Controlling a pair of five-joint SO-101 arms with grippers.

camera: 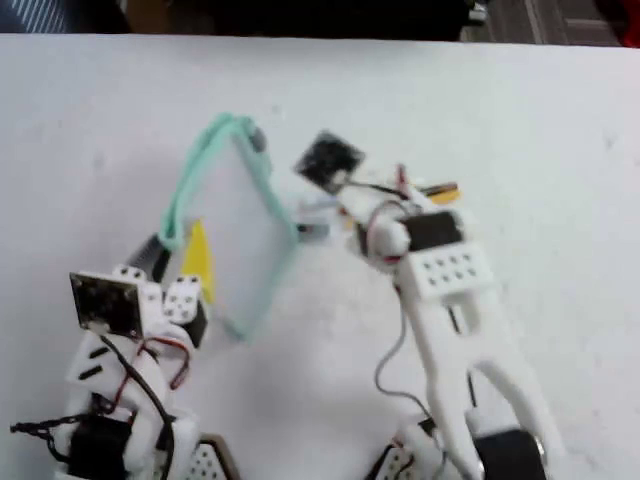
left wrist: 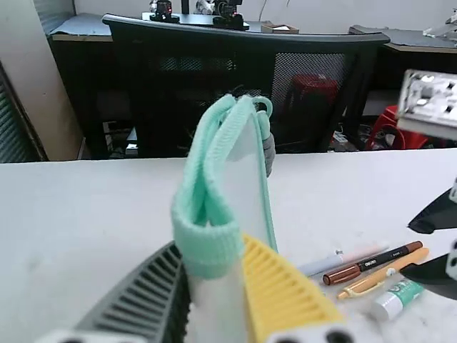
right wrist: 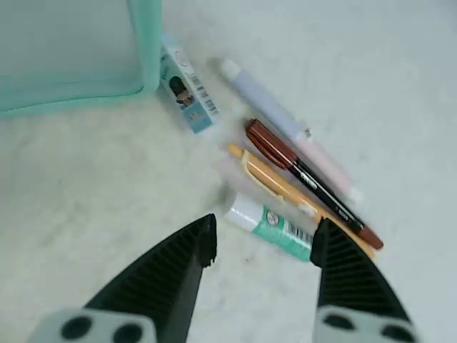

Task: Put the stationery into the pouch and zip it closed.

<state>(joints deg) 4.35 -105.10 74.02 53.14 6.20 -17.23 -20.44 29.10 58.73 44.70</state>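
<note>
Pens (right wrist: 307,177), three, beside one tube (right wrist: 275,227), one box (right wrist: 187,89), one pouch (right wrist: 71,50)

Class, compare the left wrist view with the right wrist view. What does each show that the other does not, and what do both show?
Left wrist, not right wrist: the left fingers clamped on the pouch's edge, its zip pull, a chair in the background. Right wrist, not left wrist: a small box beside the pouch. Both: the pouch, three pens, the green tube and the right fingers, open near the tube.
</note>
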